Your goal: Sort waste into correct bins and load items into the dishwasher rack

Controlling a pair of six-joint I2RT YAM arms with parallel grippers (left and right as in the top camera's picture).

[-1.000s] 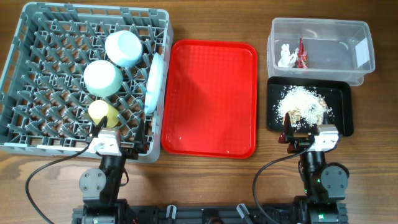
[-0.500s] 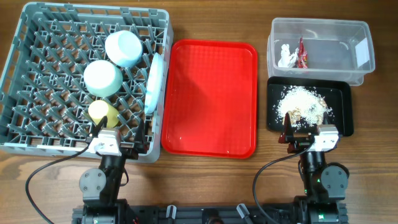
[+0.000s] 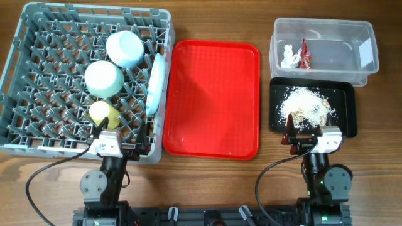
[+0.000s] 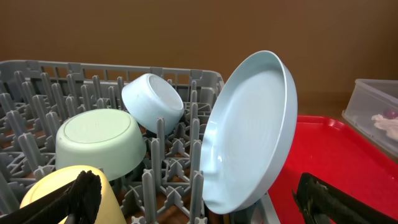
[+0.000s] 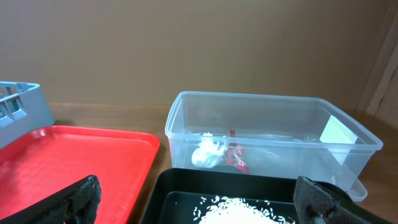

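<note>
Plate (image 4: 249,130): on edge between rack (image 4: 93,67) pegs — likely for support.
Crumbs (image 3: 306,102): black tray (image 3: 344,103), apart from wrapper (image 3: 305,53).
Left tool (image 4: 196,196), right tool (image 5: 199,196): spread — empty.

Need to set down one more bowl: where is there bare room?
The left half of the rack, left of the green bowl and yellow cup, is bare pegs. The red tray, between rack and black tray, holds nothing. Crowded: the rack's right side, where blue bowl and plate join them.
</note>
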